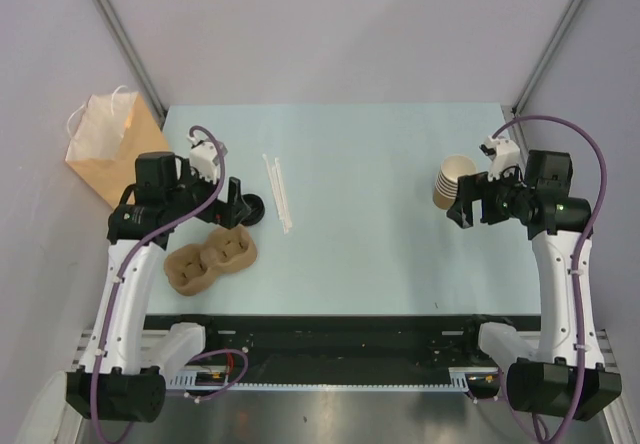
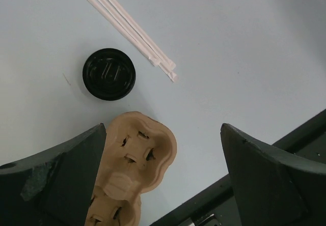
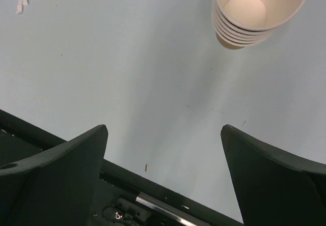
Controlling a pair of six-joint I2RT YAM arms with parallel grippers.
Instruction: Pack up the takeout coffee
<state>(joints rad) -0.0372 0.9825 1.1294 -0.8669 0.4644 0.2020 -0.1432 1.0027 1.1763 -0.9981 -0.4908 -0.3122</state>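
Note:
A round black lid (image 2: 109, 74) shows from above on the table; I cannot tell whether a cup stands under it. In the top view it (image 1: 257, 207) peeks out beside my left gripper (image 1: 234, 210). That gripper (image 2: 164, 129) is open and empty, hovering by the far right end of the brown moulded-pulp carrier tray (image 2: 138, 152), with the lid just beyond its left finger. My right gripper (image 1: 462, 210) is open and empty over bare table, near the stack of lidless tan cups (image 1: 452, 181), which lies ahead of it in the right wrist view (image 3: 260, 12).
A brown paper bag (image 1: 105, 149) stands at the table's far left corner. Paper-wrapped straws (image 1: 278, 192) lie right of the lid and show in the left wrist view (image 2: 127, 30). The carrier tray (image 1: 210, 257) lies front left. The table's black front rail (image 1: 340, 334) runs below.

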